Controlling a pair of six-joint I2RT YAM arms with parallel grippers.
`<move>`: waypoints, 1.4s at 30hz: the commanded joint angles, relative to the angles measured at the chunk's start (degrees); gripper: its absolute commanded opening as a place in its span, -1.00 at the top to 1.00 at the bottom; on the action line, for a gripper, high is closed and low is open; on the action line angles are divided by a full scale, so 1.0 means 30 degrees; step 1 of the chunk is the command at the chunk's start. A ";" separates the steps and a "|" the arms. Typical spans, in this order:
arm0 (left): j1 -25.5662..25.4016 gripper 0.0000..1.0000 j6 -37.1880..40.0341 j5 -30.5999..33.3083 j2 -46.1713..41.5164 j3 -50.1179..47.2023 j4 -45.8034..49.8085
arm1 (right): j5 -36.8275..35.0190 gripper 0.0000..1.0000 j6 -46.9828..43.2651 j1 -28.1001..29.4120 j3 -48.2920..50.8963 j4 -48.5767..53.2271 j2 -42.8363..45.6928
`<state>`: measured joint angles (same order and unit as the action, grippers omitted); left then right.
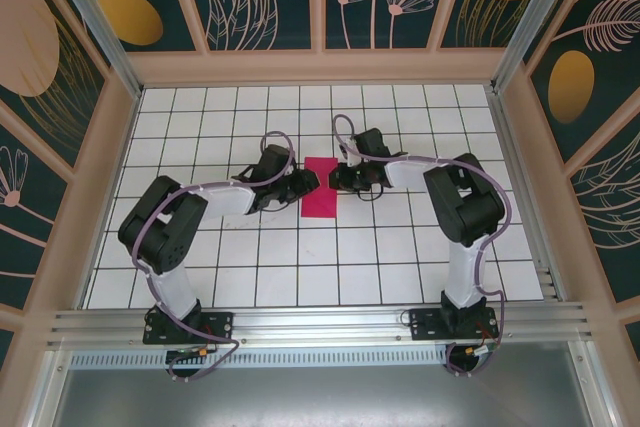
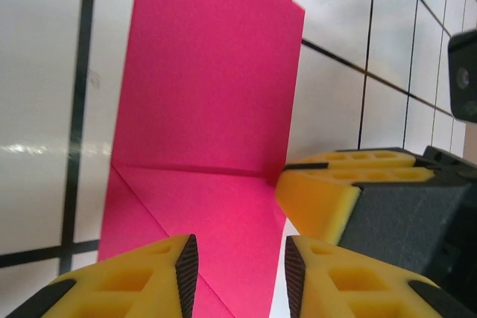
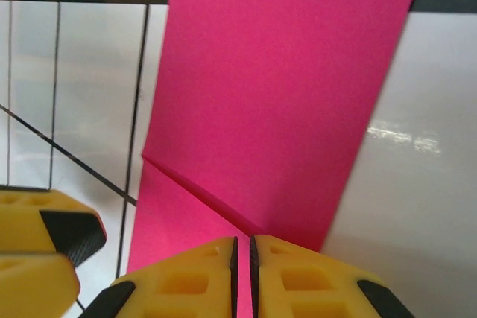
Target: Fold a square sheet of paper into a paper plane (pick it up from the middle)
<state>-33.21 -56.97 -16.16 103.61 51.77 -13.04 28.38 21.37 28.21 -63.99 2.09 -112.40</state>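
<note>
Folded square sheet of paper (image 1: 321, 187) flat on the white grid table (image 1: 300, 277), between both grippers.

Magenta-pink, thin, seen from above as a narrow rectangle near mid-table. In the wrist views, marked by one straight crease across the width and a diagonal crease running off it, outlining a triangular flap at the end nearest the fingers. Left gripper (image 2: 242, 266) spread, pads well apart over the flapped end, pink surface visible through the gap. Right gripper (image 3: 242, 258) slightly open, a narrow gap between the pads, tips at the sheet's edge beside the straight crease; cannot tell whether paper is caught between them.
</note>
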 commanded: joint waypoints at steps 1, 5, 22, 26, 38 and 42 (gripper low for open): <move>-0.0231 0.20 -0.0950 -0.0446 0.0577 0.0109 -0.0305 | 0.0213 0.69 -0.0209 -0.0281 -0.0497 0.0708 -0.0388; -0.0332 0.15 -0.1482 -0.0101 0.0859 0.0192 0.0214 | 0.0096 0.69 -0.0209 -0.0378 -0.0441 0.0943 -0.0705; -0.0516 0.14 -0.1930 -0.0647 0.1889 0.0971 -0.0398 | 0.0047 0.71 0.0115 -0.0706 0.0227 0.0749 -0.0738; -0.0569 0.15 -0.1872 -0.0786 0.2220 0.1186 -0.0446 | 0.0034 0.71 0.0121 -0.0735 0.0272 0.0756 -0.0735; -0.0585 0.29 -0.1471 -0.0737 0.2022 0.1201 -0.1004 | 0.0149 0.71 0.0210 -0.0769 0.0381 0.0679 -0.0615; -0.0586 0.36 -0.0723 -0.0149 0.1905 0.1883 -0.0288 | 0.0100 0.71 0.0224 -0.0818 0.0411 0.0702 -0.0637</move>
<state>-34.52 -61.56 -17.56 109.36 54.76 -13.67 28.82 21.58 26.28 -63.96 2.96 -113.32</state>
